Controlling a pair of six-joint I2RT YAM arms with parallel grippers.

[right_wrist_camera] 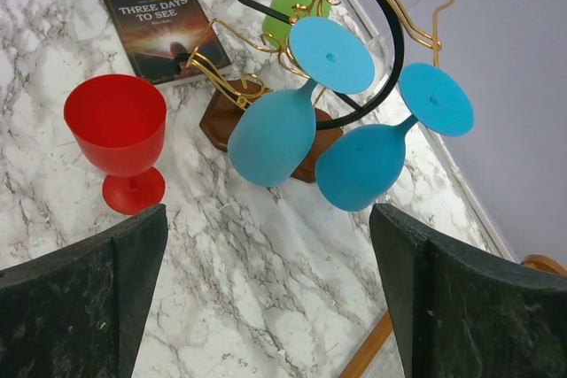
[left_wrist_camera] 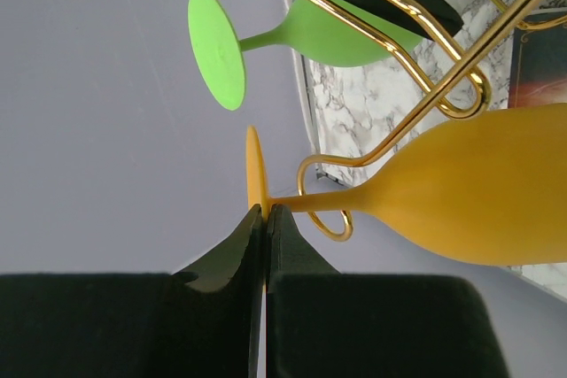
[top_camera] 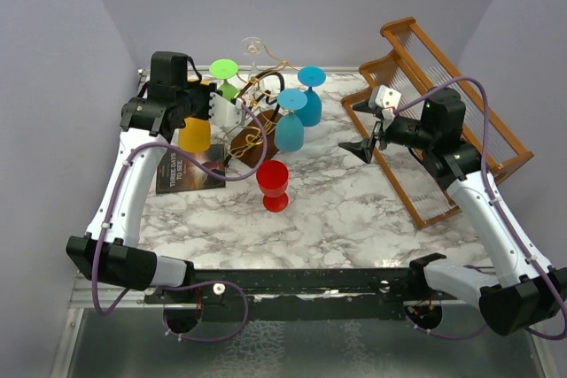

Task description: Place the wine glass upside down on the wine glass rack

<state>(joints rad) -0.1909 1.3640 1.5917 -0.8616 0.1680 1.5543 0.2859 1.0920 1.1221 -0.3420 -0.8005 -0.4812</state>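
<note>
The wine glass rack [top_camera: 255,135] of gold wire scrolls and a black bar stands on its brown base at the back left. A green glass [top_camera: 225,73], two blue glasses [top_camera: 290,126] and a clear glass [top_camera: 254,45] hang on it upside down. My left gripper [top_camera: 220,111] is shut on the thin foot of a yellow wine glass [left_wrist_camera: 478,192], bowl down, its stem lying in a gold wire loop [left_wrist_camera: 323,210] of the rack. A red wine glass [top_camera: 273,185] stands upright on the table. My right gripper [top_camera: 368,126] is open and empty, above the table right of the rack.
A large orange-brown slatted wooden rack [top_camera: 443,112] lies at the back right, behind my right arm. A dark book [top_camera: 186,170] lies flat left of the red glass. The marble tabletop [top_camera: 354,219] ends at grey walls at the back and sides.
</note>
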